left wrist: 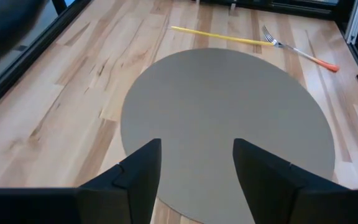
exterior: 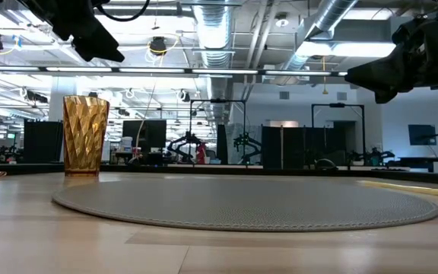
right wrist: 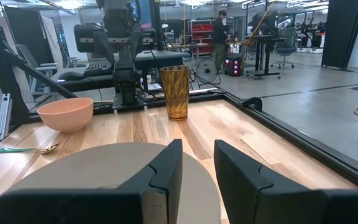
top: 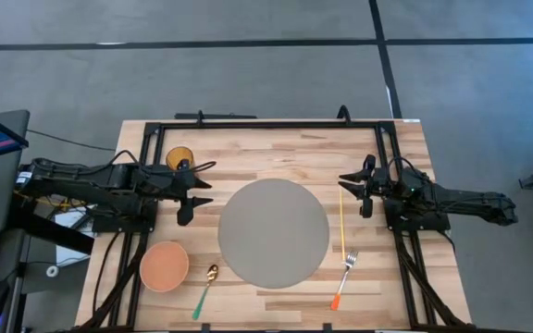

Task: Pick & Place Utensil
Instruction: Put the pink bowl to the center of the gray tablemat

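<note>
A fork with an orange handle (top: pixel 343 277) (left wrist: pixel 297 48) lies on the table near the right front edge of a round grey mat (top: pixel 274 231). A thin yellow stick (top: pixel 341 225) (left wrist: pixel 216 36) lies beside it. A spoon with a green handle (top: pixel 204 289) (right wrist: pixel 27 149) lies at the mat's left front. My left gripper (top: pixel 197 192) (left wrist: pixel 196 162) hovers part open just left of the mat. My right gripper (top: pixel 357 192) (right wrist: pixel 197 162) hovers part open past the mat's right edge, above the far end of the stick. Both are empty.
An amber faceted cup (top: pixel 180 157) (exterior: pixel 84 135) (right wrist: pixel 174 90) stands at the far left. A pink bowl (top: pixel 164 265) (right wrist: pixel 66 113) sits at the near left, next to the spoon. A black frame (top: pixel 266 123) borders the table's far and side edges.
</note>
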Robot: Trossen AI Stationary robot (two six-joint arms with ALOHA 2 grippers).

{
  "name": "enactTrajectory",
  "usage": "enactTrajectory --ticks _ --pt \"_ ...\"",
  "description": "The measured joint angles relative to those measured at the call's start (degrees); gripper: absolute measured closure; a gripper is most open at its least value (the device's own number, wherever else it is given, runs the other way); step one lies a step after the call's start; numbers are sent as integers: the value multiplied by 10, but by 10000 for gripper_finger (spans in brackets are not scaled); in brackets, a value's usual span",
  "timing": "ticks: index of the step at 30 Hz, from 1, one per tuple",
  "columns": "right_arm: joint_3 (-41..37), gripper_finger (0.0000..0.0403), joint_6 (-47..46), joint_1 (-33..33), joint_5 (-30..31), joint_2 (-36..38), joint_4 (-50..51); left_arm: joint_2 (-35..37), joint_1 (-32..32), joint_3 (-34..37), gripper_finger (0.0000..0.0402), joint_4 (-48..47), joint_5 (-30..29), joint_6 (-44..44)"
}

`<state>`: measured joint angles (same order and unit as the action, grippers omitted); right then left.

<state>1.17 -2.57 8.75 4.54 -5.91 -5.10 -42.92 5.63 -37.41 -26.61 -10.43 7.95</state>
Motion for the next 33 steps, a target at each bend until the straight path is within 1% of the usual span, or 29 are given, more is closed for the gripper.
enactTrajectory --ticks 7,10,16,19,22,26,29,33 --pt "0 316 0 0 0 0 0 0 10 -11 221 0 0 -9" --pt "0 316 0 0 0 0 0 0 23 -23 229 0 0 -29" --pt "0 316 0 0 0 0 -2 0 63 -28 235 0 0 -28" --pt "0 316 -1 0 0 0 -1 -3 90 -28 235 -1 0 -4" --pt "0 316 -28 -1 0 0 -1 -3 122 -28 235 -6 0 30" --pt "0 316 -73 -1 0 0 -5 -3 166 -28 235 -54 1 60" --pt "0 316 -74 -1 0 0 -8 -3 184 -23 235 -82 -1 64" --pt "0 316 -47 2 24 0 -64 -3 191 -8 235 -82 -2 112"
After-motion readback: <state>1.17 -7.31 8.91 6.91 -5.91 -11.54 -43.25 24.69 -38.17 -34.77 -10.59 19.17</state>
